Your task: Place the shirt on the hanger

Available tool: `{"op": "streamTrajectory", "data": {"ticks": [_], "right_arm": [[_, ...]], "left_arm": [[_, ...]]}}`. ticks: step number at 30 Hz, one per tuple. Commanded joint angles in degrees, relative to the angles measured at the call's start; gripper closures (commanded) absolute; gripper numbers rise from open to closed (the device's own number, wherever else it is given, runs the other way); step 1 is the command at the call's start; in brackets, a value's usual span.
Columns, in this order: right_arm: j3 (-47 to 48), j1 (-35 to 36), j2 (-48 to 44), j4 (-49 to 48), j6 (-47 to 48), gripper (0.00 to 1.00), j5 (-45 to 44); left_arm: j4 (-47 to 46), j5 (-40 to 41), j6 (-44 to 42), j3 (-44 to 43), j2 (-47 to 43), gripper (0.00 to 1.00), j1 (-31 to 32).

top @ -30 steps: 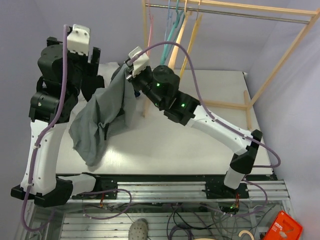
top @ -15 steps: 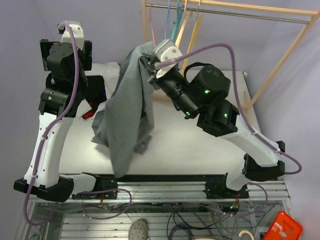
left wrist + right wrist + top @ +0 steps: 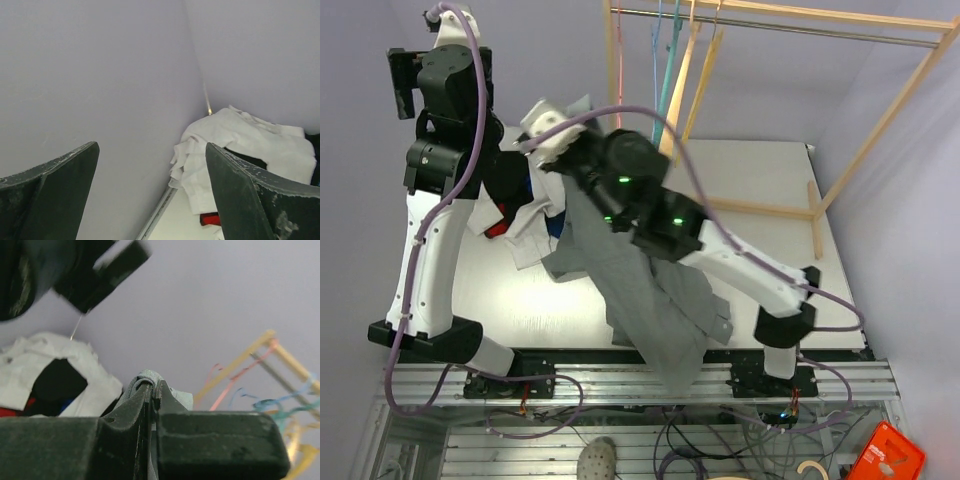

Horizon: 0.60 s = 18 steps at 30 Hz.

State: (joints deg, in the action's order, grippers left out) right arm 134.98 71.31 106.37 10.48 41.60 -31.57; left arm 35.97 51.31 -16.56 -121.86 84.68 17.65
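The shirt (image 3: 655,310) was thin, matt grey cloth; the bench (image 3: 760,175) smooth and faintly shiny; the rack (image 3: 885,123) bare pale wood.

A white garment (image 3: 525,240) is heaped at the far left corner of the table (image 3: 760,200), with a red item (image 3: 496,229) and something dark blue (image 3: 552,226) seen tucked against it. A wooden rack (image 3: 880,128) is set along the far and right edges. A pink hanger (image 3: 619,60), a teal hanger (image 3: 667,60) and a cream hanger (image 3: 676,85) are hung from its metal rail (image 3: 800,27). An orange crate (image 3: 887,455) is seen on the floor at bottom right
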Motion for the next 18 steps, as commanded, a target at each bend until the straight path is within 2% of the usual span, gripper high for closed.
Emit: {"op": "streamTrajectory", "data": {"ticks": [1, 4, 8, 11, 13, 18], "right_arm": [[1.7, -2.6, 6.8, -1.3, -2.7, 1.00, -0.1], [4.9, -3.0, 13.5, -0.9, -4.2, 1.00, -1.1], [8.0, -3.5, 21.2, -3.3, -5.4, 1.00, -4.4], [8.6, -4.8, 24.3, -4.7, -8.7, 1.00, -6.1], [7.8, -5.3, 25.3, -2.7, -12.7, 1.00, -2.7], [-5.4, -5.4, 23.8, -3.3, -20.2, 1.00, 11.1]], "left_arm": [[-4.2, 12.4, -2.3, 1.3, -3.1, 0.01, -2.6], [-5.1, 14.3, -2.9, 0.5, -3.5, 0.02, -9.2], [0.7, 9.4, 1.4, -2.9, -1.8, 0.03, -23.0], [4.4, 4.7, 4.4, -3.5, -0.7, 0.04, -30.6], [6.6, 0.4, 5.8, -3.2, -0.1, 0.05, -34.2], [14.6, -10.2, 8.0, -1.7, 0.3, 0.07, -37.3]]}}
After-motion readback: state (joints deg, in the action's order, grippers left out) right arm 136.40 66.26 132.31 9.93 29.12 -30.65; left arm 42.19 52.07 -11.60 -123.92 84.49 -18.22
